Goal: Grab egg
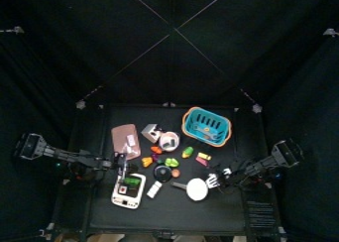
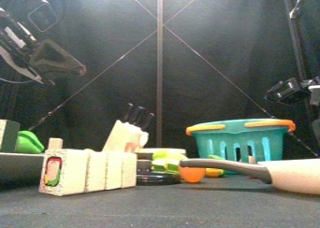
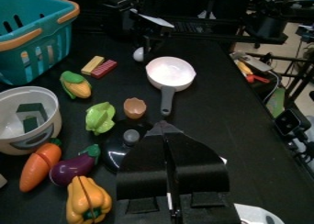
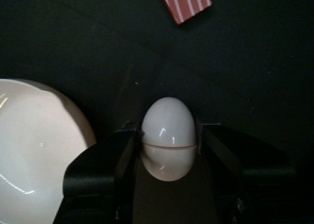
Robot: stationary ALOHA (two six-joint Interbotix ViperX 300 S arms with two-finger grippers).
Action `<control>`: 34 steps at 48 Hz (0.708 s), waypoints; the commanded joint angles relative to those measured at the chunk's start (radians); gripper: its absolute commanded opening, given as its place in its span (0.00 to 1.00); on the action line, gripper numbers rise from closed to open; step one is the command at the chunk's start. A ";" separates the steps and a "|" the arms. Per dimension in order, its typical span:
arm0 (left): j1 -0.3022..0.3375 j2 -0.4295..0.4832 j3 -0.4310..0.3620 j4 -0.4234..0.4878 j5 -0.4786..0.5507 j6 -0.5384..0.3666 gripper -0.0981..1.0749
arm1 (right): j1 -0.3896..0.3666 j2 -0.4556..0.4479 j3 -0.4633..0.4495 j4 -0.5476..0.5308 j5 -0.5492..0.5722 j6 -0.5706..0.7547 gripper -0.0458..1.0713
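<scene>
**Egg bracketed by the right claw, grip not yet made**

The egg (image 4: 170,136) lies on the black tabletop (image 4: 245,72) in the lower middle of the right wrist view, standing lengthwise between the two jaws of the right claw (image 4: 170,168). The jaws are spread, one on each flank of the shell with a thin dark gap showing at either side, so nothing is pinched yet. In my judgement the step is the closing squeeze: bring the jaws in evenly so both meet the widest part together, since a smooth oval could easily squirt out forward if one side lands first. The white pan (image 4: 37,140) sits just beside the egg at the lower left of that frame, close enough that the near jaw could nudge its rim. A striped red piece (image 4: 186,3) lies well apart at the top edge.

In the left wrist view the same egg (image 3: 139,53) shows small at upper centre, beyond the pan (image 3: 171,72). The left claw (image 3: 172,173) hangs over the tabletop, jaws pressed together, empty. Toy vegetables and a teal basket (image 3: 31,35) crowd the left of that frame; black curtains close the pen.
</scene>
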 commanded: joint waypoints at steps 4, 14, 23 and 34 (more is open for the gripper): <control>0.002 0.002 -0.015 0.000 -0.008 0.000 0.18 | -0.008 -0.060 -0.031 -0.032 0.034 -0.002 0.59; 0.000 0.002 -0.012 0.000 -0.008 0.000 0.18 | -0.008 -0.092 -0.028 -0.054 0.057 0.002 0.59; -0.002 0.002 -0.011 0.000 -0.006 -0.002 0.18 | -0.008 -0.094 -0.021 -0.058 0.058 -0.003 0.59; -0.002 0.002 -0.006 -0.018 -0.008 -0.002 0.18 | -0.017 -0.109 -0.023 -0.084 0.058 -0.005 0.59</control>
